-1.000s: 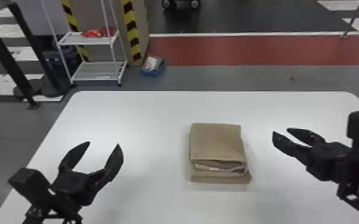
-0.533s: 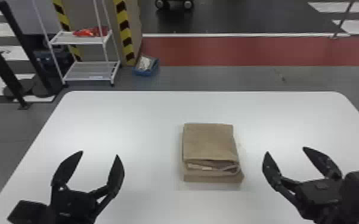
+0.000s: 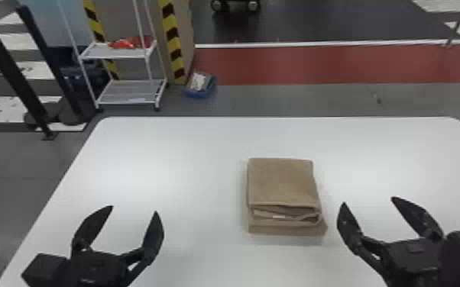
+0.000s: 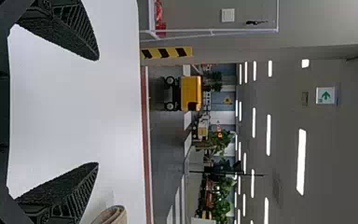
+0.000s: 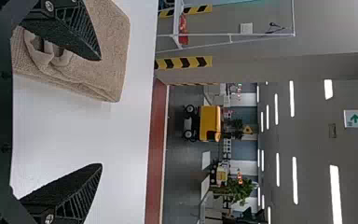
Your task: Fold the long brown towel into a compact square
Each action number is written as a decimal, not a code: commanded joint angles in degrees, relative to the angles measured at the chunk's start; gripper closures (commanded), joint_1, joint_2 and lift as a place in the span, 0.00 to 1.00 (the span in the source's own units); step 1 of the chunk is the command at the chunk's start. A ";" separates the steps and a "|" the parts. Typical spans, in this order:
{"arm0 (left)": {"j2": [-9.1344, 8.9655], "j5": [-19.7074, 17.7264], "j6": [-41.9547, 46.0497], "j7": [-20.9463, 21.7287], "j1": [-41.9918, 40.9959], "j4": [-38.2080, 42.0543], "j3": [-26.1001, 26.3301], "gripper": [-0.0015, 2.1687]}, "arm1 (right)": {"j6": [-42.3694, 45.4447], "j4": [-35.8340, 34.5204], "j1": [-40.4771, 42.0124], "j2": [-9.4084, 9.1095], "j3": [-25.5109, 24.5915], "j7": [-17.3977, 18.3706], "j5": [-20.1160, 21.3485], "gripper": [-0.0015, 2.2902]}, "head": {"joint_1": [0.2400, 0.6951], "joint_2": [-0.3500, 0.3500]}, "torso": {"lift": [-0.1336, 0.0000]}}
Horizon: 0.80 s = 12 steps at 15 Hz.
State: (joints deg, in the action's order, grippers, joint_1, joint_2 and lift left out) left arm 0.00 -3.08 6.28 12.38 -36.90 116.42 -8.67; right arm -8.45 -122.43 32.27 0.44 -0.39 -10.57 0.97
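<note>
Flanking the folded brown towel (image 3: 281,183) on the white table (image 3: 187,152)

We have the towel lying flat in a compact, layered stack, a little right of the middle of the head view. Its upper face looks smooth. The side nearest us shows loose, curling layers with a small pale patch among them, and the bottom layer juts out past them towards us.

Our left gripper (image 3: 134,209) hangs well apart from the stack, on its left, with its two black fingers spread wide and nothing between them. Our right gripper (image 3: 368,200) is near the stack's right side, its fingers also wide apart and empty. In the right wrist view we see one of those fingers across part of our view of the towel; the head view shows a gap between the two.

Past the table's far edge we see a white rack (image 3: 126,91) with something red (image 3: 130,42) on its upper shelf, and a blue container (image 3: 200,91) on the floor near it. Farther off, our left wrist view shows a yellow machine (image 4: 191,93) on wheels.
</note>
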 commanded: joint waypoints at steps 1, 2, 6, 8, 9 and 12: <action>-0.15 -0.08 0.26 0.01 -0.10 0.12 -0.03 0.04 | 0.76 0.09 -0.01 -0.49 0.65 0.28 0.18 0.03 | 1.00 0.64 | 0.10; -0.15 -0.08 0.26 0.01 -0.01 0.12 -0.03 0.04 | 0.76 0.17 -0.01 -0.49 0.74 0.37 0.27 0.03 | 1.00 0.64 | 0.10; -0.15 -0.08 0.26 -0.17 0.34 0.03 -0.12 0.04 | 0.93 0.44 -0.19 -0.35 1.18 0.46 0.44 0.03 | 1.00 0.65 | 0.10; -0.15 0.01 0.26 -0.17 0.43 0.03 -0.12 0.04 | 1.28 0.44 -0.19 -0.35 1.35 0.46 0.53 0.03 | 1.00 0.66 | 0.10; -0.15 -0.08 0.26 -0.17 0.43 0.03 -0.03 0.04 | 1.46 0.35 -0.19 -0.26 1.44 0.46 0.53 0.03 | 1.00 0.66 | 0.10; -0.15 -0.08 0.26 -0.17 0.60 0.03 -0.03 0.04 | 1.28 0.35 -0.45 -0.09 1.44 0.46 0.62 0.03 | 1.00 0.67 | 0.10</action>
State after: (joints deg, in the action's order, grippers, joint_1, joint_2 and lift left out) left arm 0.00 -3.15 6.54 12.21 -36.37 116.48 -8.71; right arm -7.03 -122.07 31.94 0.29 1.05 -10.11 1.56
